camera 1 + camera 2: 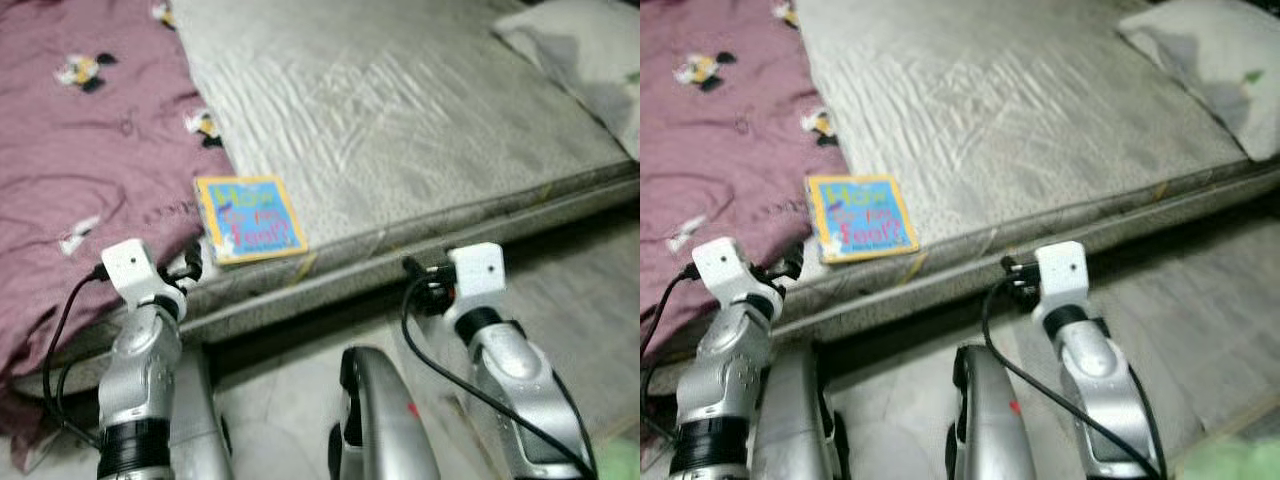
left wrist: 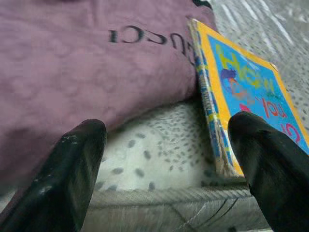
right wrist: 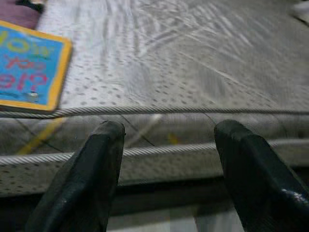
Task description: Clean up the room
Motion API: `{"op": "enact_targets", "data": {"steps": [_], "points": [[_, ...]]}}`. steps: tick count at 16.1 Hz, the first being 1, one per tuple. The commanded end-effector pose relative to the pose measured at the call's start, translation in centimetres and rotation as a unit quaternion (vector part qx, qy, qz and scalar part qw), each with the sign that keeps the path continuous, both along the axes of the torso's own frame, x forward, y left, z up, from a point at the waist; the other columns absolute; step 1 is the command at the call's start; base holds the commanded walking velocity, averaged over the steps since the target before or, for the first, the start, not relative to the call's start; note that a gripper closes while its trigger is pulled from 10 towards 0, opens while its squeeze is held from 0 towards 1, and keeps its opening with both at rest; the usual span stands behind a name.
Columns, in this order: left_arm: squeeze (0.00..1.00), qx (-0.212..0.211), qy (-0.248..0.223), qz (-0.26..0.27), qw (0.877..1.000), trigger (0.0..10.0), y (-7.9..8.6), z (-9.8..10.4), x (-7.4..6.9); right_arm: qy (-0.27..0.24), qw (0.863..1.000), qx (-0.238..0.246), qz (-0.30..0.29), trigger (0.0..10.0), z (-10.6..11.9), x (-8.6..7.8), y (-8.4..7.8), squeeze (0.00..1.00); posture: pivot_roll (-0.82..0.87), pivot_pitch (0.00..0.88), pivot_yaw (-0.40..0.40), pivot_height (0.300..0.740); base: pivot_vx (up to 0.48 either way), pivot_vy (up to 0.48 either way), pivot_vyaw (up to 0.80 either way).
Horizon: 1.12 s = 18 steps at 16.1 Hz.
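A thin book with a blue cover and yellow border lies flat near the front edge of the grey mattress, its left side against a mauve blanket. My left gripper is open, held just in front of the mattress edge, with the book beside one finger and the blanket ahead. My right gripper is open too, facing the mattress side further right, with the book off to one side. Neither gripper holds anything.
A pale pillow lies at the far right of the mattress. The blanket hangs over the bed's left front edge. Light tiled floor runs below the bed frame between my arms.
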<state>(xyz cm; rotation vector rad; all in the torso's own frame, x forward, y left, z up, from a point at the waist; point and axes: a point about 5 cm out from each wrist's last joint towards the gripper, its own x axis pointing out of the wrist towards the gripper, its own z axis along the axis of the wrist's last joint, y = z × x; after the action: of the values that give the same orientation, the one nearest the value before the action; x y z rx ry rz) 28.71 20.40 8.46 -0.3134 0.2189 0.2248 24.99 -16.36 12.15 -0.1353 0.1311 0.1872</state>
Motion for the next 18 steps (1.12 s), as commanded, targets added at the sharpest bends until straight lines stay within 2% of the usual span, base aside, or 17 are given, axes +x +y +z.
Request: {"op": "enact_targets", "data": {"steps": [1, 4, 6, 11, 15, 18], "points": [[0.00, -0.001, -0.015, -0.007, 1.000, 10.0, -0.3, 0.4, 0.5, -0.007, 1.000, -0.002, -0.003, 10.0, 0.7, -0.4, -0.4, 0.00, -0.19, 0.190, -0.116, 0.527, 0.000, 0.000, 0.00], [0.00, 0.002, -0.018, -0.007, 1.000, 10.0, -0.3, 0.1, 0.8, 0.003, 1.000, -0.008, -0.008, 10.0, 0.7, -1.0, -0.7, 0.00, -0.21, 0.203, -0.121, 0.527, 0.000, 0.000, 0.00], [0.00, -0.004, -0.024, -0.010, 1.000, 10.0, -0.5, 0.2, 1.6, 0.005, 1.000, -0.008, -0.010, 10.0, 0.8, -1.2, -0.9, 0.00, -0.21, 0.207, -0.122, 0.502, 0.000, 0.000, 0.00], [0.00, -0.020, -0.040, -0.015, 0.999, 10.0, -0.5, 0.7, 2.9, 0.003, 1.000, -0.017, -0.016, 10.0, 1.1, -1.3, -1.1, 0.00, -0.23, 0.205, -0.123, 0.502, 0.000, 0.000, 0.00], [0.00, -0.078, -0.045, -0.066, 0.994, 10.0, -2.0, 0.2, 4.1, -0.003, 0.999, -0.027, -0.018, 10.0, 1.4, -0.7, -1.1, 0.00, -0.24, 0.189, -0.127, 0.502, 0.000, 0.000, 0.00], [0.00, -0.096, -0.038, -0.089, 0.991, 10.0, -2.6, 0.0, 4.9, -0.007, 0.999, -0.033, -0.016, 10.0, 1.5, -0.4, -1.1, 0.00, -0.25, 0.175, -0.132, 0.502, 0.000, 0.000, 0.00]]}}
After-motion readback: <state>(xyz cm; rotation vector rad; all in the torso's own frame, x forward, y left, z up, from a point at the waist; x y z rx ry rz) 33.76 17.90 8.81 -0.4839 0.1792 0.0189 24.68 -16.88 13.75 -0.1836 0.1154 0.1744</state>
